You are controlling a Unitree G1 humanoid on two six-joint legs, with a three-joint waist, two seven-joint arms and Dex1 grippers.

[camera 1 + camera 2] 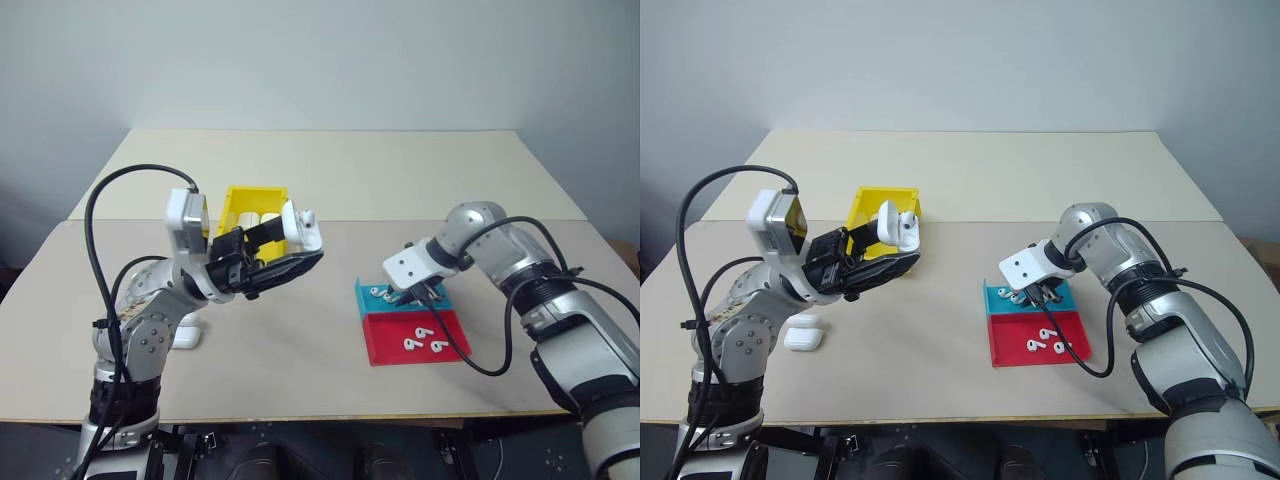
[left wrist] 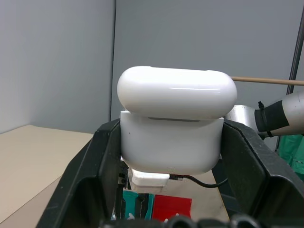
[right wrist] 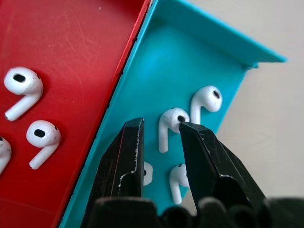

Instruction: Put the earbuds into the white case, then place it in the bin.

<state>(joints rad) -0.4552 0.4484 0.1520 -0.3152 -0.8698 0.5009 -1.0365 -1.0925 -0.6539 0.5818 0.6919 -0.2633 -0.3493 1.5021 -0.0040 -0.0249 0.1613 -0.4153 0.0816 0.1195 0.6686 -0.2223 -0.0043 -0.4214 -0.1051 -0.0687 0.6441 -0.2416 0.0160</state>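
Observation:
My left gripper (image 1: pixel 293 244) is shut on the white case (image 2: pixel 175 123) and holds it up above the table, in front of the yellow bin (image 1: pixel 238 200). The case's lid stands open. My right gripper (image 3: pixel 161 130) points down into the teal tray (image 3: pixel 190 61), its fingers a narrow gap apart. One earbud (image 3: pixel 169 124) lies between the fingertips: its head touches one finger, and a strip of tray shows beside the other. Three more earbuds lie close around it in the teal tray.
A red tray (image 1: pixel 385 342) with a few earbuds (image 1: pixel 420 340) sits against the teal tray's near side. White cases (image 1: pixel 256 217) lie inside the bin. Another white case (image 1: pixel 803 335) rests on the table beside my left arm.

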